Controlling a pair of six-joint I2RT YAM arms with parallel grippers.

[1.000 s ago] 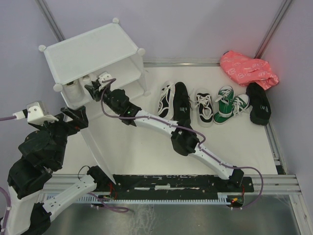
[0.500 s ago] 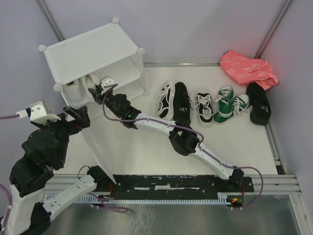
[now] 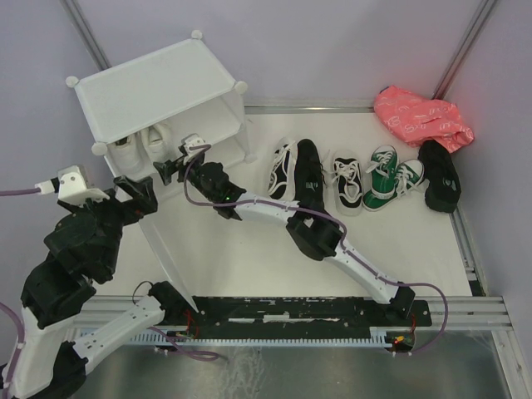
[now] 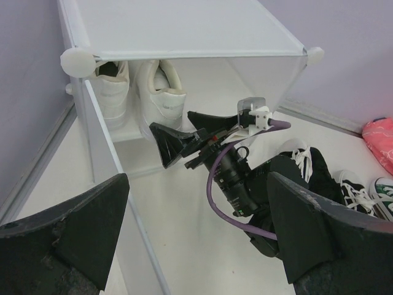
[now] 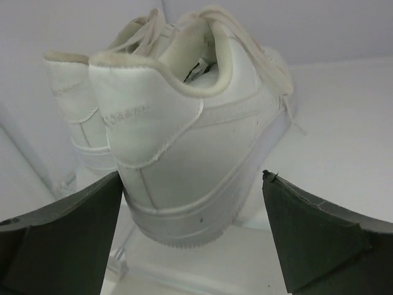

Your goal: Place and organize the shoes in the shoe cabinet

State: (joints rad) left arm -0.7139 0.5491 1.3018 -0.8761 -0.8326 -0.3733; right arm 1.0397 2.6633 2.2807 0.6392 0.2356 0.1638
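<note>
Nearest the bases, the left gripper (image 3: 133,196) hung over the left side of the table with its fingers (image 4: 73,227) spread wide and nothing between them but the edge of the open door (image 3: 164,249). In the left wrist view the door (image 4: 132,239) ran down close to the left-hand finger; whether they touched could not be told.

A little farther in, the right arm stretched across the table toward the cabinet (image 3: 154,83). The right gripper (image 3: 183,160) was just in front of the cabinet's opening, with its fingers (image 5: 67,233) spread apart and gripping nothing. In the left wrist view the right gripper (image 4: 187,130) stood clear of the shelf, just short of the shoes there.

Inside the cabinet (image 4: 184,27), a pair of white sneakers (image 4: 161,92) stood upright and side by side on the upper shelf, heels toward the opening. In the right wrist view the nearer heel of the white sneakers (image 5: 178,129) sat between the two fingertips, a little beyond them. In the top view the white sneakers (image 3: 154,140) showed just under the cabinet's top panel.

To the right, well apart from the cabinet, the other shoes lay in a loose row on the table: black-and-white sneakers (image 3: 285,170), another laced sneaker (image 3: 345,181), green sneakers (image 3: 384,177) and a plain black shoe (image 3: 440,174). Beyond them, in the far right corner, lay a pink bag (image 3: 420,116).
</note>
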